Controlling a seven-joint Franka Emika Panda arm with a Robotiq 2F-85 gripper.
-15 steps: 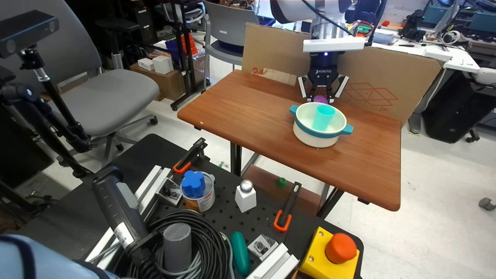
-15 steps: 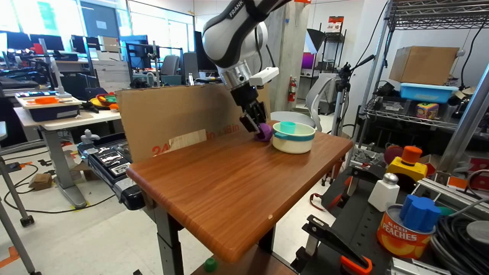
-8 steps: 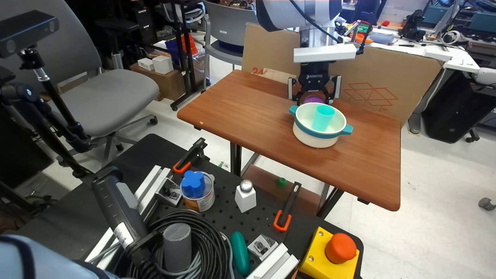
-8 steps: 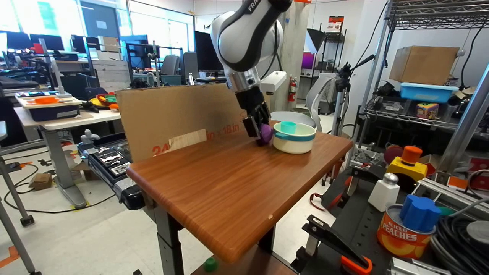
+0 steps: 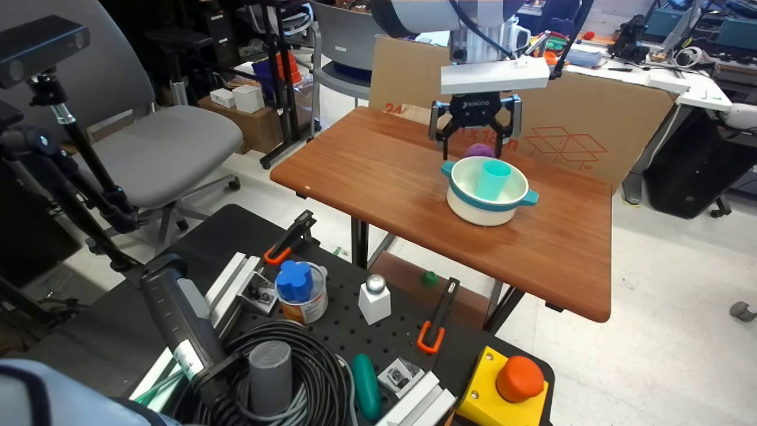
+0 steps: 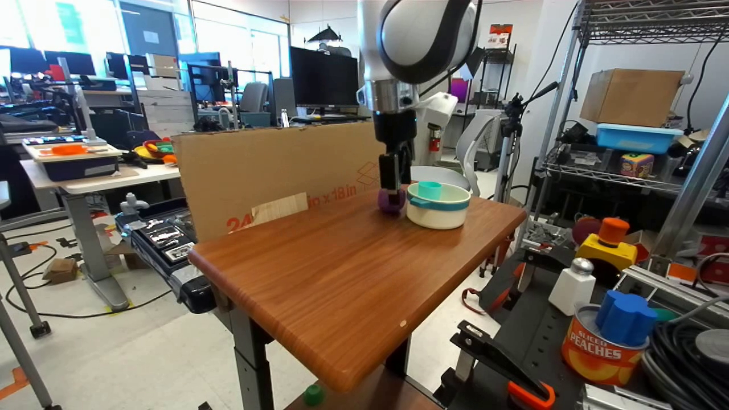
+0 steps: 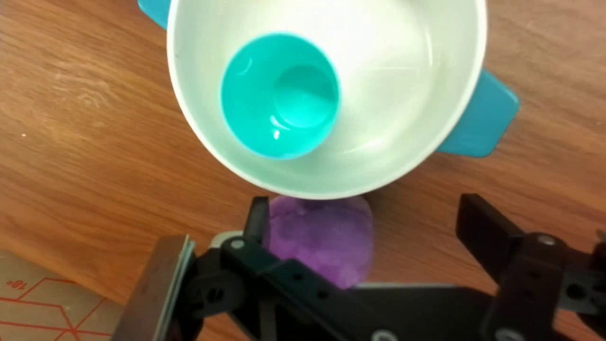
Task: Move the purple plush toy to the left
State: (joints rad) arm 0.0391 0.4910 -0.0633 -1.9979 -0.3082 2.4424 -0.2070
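The purple plush toy [image 7: 326,237] rests on the wooden table, close behind the white bowl [image 7: 388,94], whose rim covers part of it in the wrist view. My gripper [image 7: 364,210] stands open around the toy, pointing down. One finger [image 7: 258,215] is right beside the toy's left side in the wrist view; whether they touch I cannot tell. A wide gap separates the toy from the opposite finger [image 7: 487,232]. In an exterior view the toy [image 5: 480,150] shows between the fingers above the bowl's rim; in another the toy [image 6: 383,201] is partly behind a finger.
A teal cup [image 5: 494,179] stands inside the bowl, which has teal handles. Behind the toy a cardboard sheet [image 6: 273,171] rises along the table's edge. The wooden table top [image 6: 319,273] stretches away from the bowl. A black cart [image 5: 349,349] with tools stands apart.
The jaws have opened and let go of the toy, which now sits on the table. The arm has swung from a tilt to nearly upright, and the fingertips are slightly higher than half a second ago.
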